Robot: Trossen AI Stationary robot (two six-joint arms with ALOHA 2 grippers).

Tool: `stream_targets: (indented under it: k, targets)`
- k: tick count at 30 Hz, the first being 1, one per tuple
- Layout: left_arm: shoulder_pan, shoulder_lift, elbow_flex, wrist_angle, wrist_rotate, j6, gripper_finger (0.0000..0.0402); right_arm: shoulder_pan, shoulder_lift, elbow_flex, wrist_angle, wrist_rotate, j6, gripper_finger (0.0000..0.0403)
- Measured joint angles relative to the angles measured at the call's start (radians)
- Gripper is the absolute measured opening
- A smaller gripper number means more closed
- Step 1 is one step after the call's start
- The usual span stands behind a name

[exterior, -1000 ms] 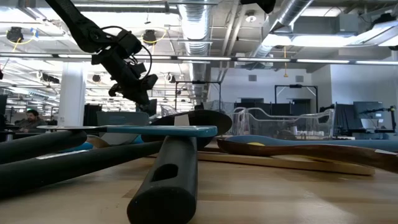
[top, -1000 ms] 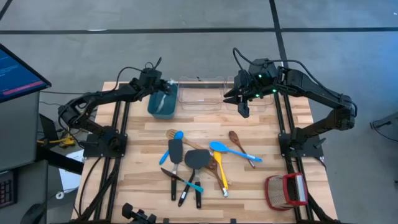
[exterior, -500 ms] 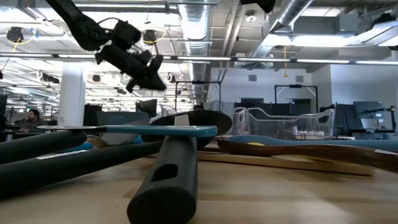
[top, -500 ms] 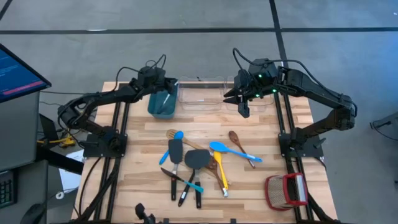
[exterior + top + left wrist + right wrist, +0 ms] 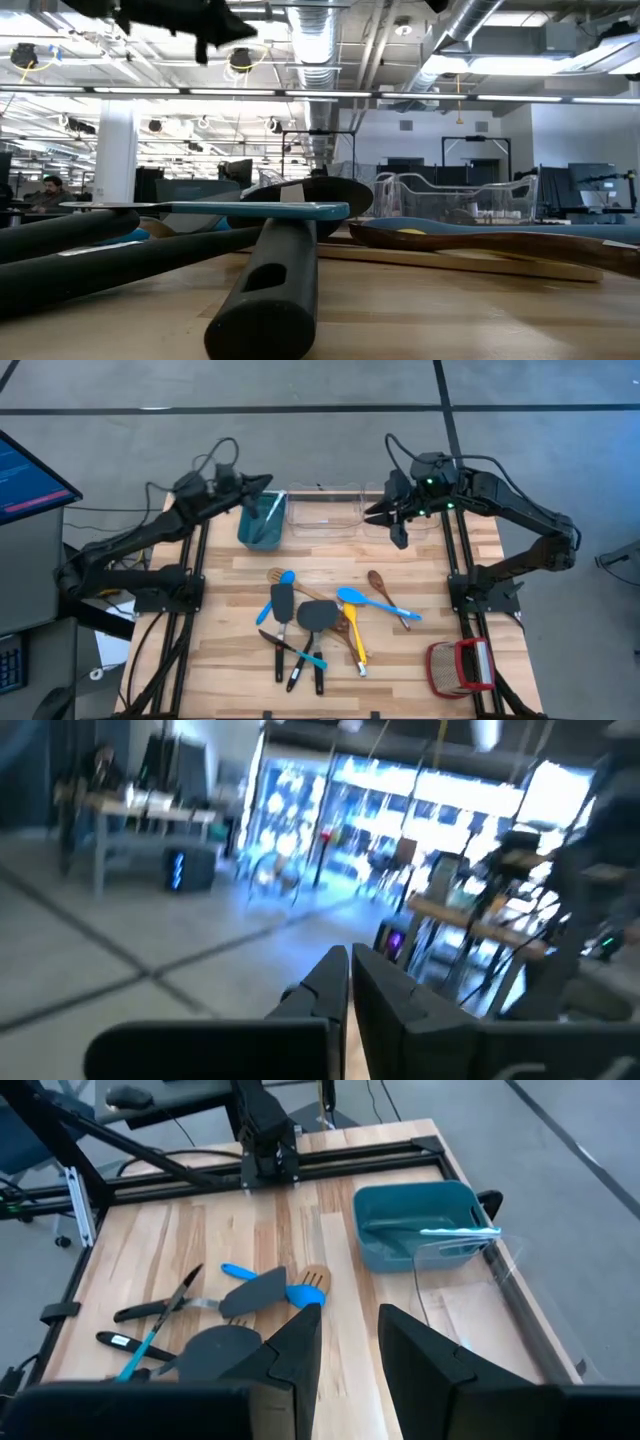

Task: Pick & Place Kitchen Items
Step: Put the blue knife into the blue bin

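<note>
No text, label or number is legible anywhere — none at all.

Bright overhead ceiling lights, soft shadows; left wrist view heavily motion-blurred.

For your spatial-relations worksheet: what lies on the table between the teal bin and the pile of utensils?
In the high view, only bare wood lies between the teal bin and the pile of utensils.

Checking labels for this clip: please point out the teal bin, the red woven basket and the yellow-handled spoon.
teal bin (image 5: 260,523): high view, on its inside floor.
red woven basket (image 5: 460,667): high view, on its red woven side.
yellow-handled spoon (image 5: 355,643): high view, midway along its yellow handle.
</note>
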State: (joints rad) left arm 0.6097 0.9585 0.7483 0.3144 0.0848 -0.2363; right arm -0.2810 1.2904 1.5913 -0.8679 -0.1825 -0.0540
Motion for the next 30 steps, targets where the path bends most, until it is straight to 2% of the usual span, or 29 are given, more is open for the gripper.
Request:
stream_targets:
  k: [6,10,14,18,26,30]
  targets:
    - [-0.096,-0.116,0.000,-0.028,0.006,0.000,0.0003,0.000,-0.017,0.000,0.001,0.000,0.003,0.0098]
    - [-0.176,-0.135,0.000,-0.072,0.066,-0.023,0.0003,-0.001,-0.016,0.000,0.001,0.000,0.003,0.0098]
    - [-0.270,-0.119,0.000,-0.069,0.068,-0.036,0.0003,-0.001,-0.009,0.000,0.003,0.000,0.002,0.0098]
    - [-0.336,-0.100,0.008,-0.068,0.013,-0.037,0.0003,-0.001,-0.010,0.000,0.005,0.000,0.002,0.0098]
    - [-0.411,-0.019,0.121,-0.065,0.005,0.007,0.0003,0.006,-0.013,0.000,-0.010,0.000,0.003,0.0098]
    - [-0.437,0.033,0.162,-0.073,0.005,0.015,0.0003,0.013,-0.038,0.001,-0.078,0.000,0.012,0.0093]
